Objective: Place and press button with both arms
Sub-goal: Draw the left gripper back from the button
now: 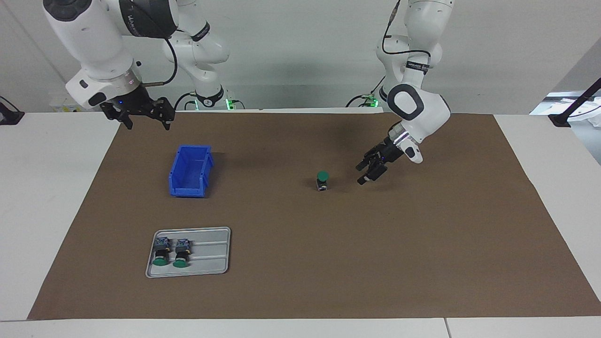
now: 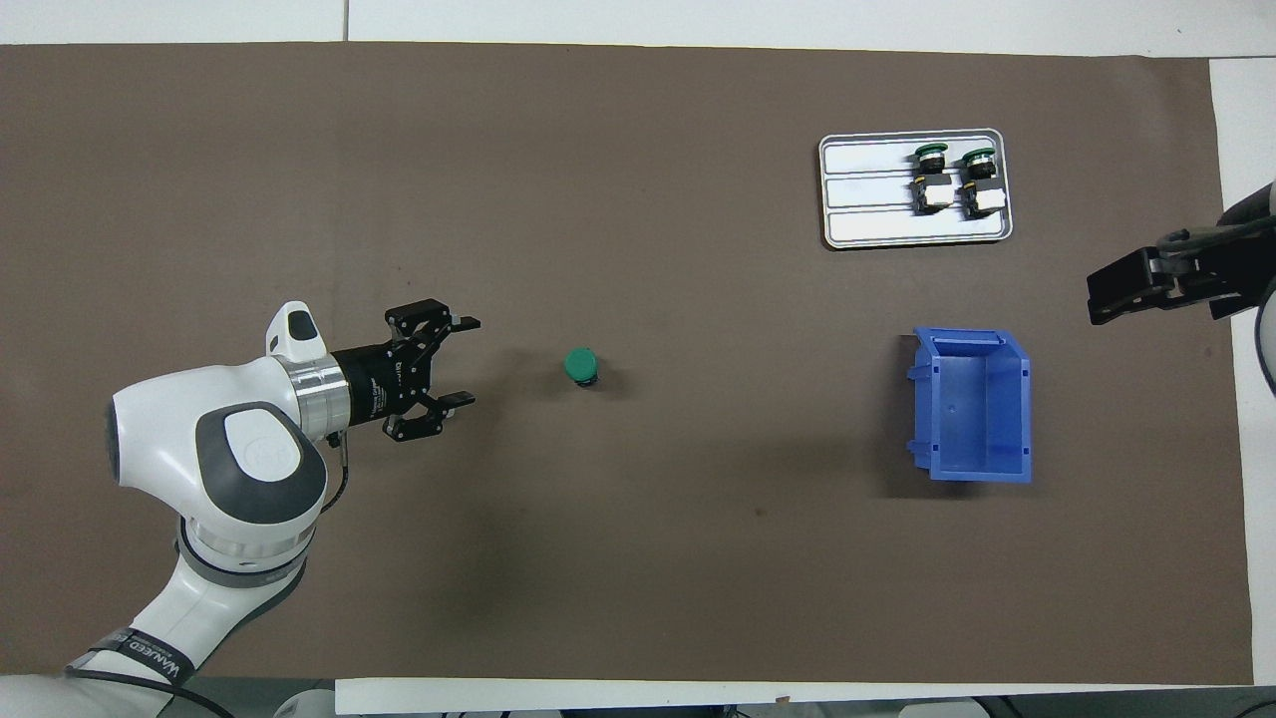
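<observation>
A green-capped button stands upright, cap up, on the brown mat in the middle of the table. My left gripper hovers low over the mat beside it, toward the left arm's end. It is open, holds nothing and points at the button with a clear gap between them. My right gripper waits raised over the mat's edge at the right arm's end, open and empty.
A blue bin sits empty toward the right arm's end. Farther from the robots, a grey tray holds two more green-capped buttons lying on their sides.
</observation>
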